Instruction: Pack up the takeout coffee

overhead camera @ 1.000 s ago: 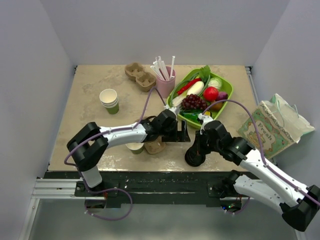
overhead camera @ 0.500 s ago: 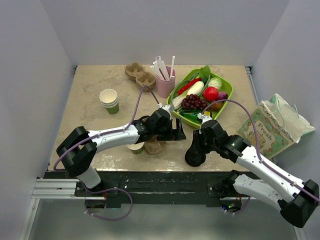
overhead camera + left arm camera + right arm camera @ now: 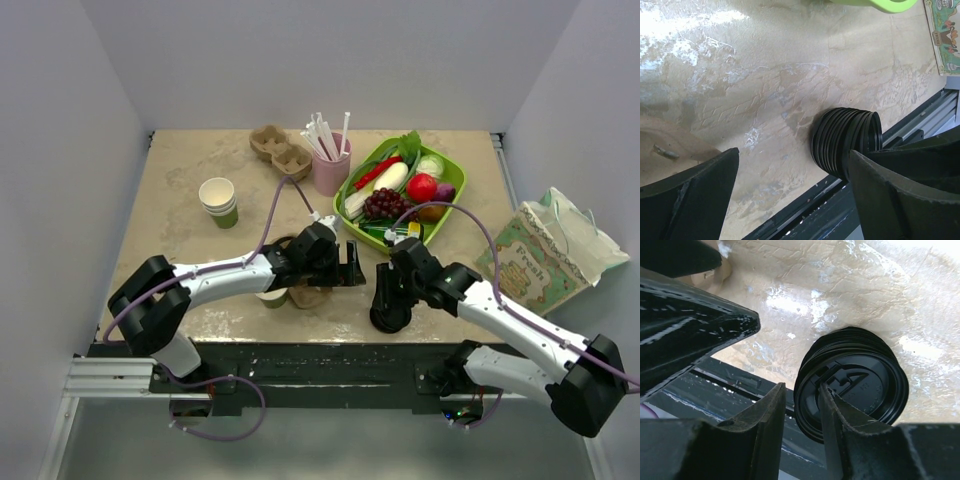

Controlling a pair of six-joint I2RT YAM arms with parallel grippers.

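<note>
Lid stack [image 3: 841,140] sits half hidden beneath the right gripper [image 3: 801,391], its fingers narrowly apart astride the top rim. The left gripper [image 3: 792,155] gapes empty just beside it.

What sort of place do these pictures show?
Probably a robot test cell staged as a drinks counter: plain white walls enclose a table with stacked paper cups, a stack of black lids and a cup of straws.
</note>
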